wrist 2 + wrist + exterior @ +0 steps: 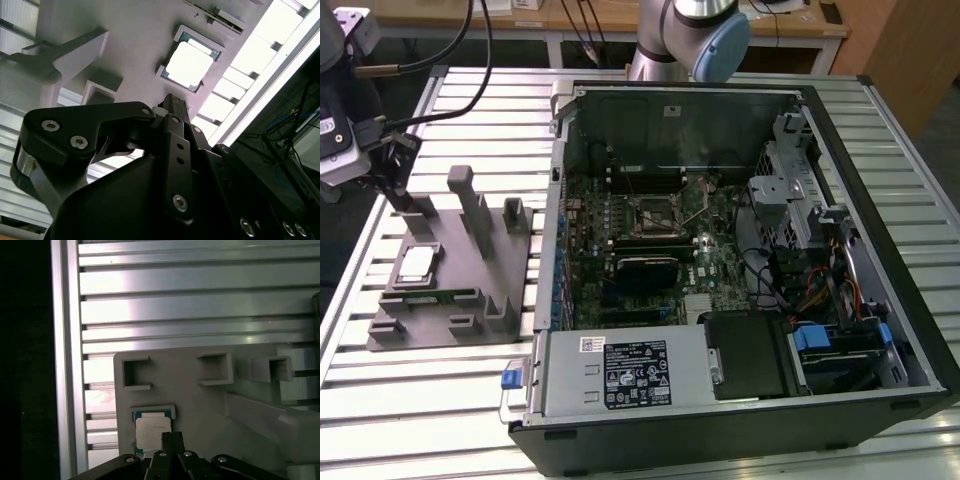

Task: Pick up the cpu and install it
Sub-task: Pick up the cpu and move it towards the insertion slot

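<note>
**Cpu position.** The cpu [417, 265] lies flat in a shallow recess of the grey holder block [440, 312], pale metal top facing up. The holder rests on the slatted table [420, 400], at the exterior view's left of the open computer case [880, 130].

**Orientation.** The cpu is close to square, with no marked long axis. In both wrist views its edges [189, 65] [151, 432] run parallel to the recess walls and to the holder's edges [190, 405].

**Tool state.** The gripper [396, 190] hangs above the holder, near an upright post [420, 215] and apart from the cpu. In both wrist views the fingers [166, 440] [170, 107] lie pressed together with nothing between them.

**Socket.** The black socket [655, 210] on the board inside the case holds no chip.
</note>
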`<action>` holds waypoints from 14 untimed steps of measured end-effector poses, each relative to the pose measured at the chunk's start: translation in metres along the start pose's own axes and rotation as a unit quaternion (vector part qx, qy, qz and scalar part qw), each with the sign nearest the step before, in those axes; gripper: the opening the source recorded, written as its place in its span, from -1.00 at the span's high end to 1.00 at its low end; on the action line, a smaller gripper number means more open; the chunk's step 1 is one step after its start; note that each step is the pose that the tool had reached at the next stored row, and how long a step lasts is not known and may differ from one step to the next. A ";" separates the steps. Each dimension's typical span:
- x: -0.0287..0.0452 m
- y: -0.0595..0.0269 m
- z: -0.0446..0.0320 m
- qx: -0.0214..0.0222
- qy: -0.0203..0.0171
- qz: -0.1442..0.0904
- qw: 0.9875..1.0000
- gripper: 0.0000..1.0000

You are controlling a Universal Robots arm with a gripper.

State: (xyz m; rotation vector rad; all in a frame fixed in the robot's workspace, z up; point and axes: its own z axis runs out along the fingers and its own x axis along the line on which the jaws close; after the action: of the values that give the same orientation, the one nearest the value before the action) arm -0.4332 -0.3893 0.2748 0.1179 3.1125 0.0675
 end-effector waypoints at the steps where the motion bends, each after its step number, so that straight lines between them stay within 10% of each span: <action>1: 0.0008 -0.0001 0.0013 0.000 0.000 0.000 1.000 0.79; 14: 0.0091 -0.0022 0.0163 0.000 0.000 0.000 1.000 0.79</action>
State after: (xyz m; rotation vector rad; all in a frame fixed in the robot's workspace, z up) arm -0.4419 -0.3901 0.2582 0.1180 3.1125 0.0673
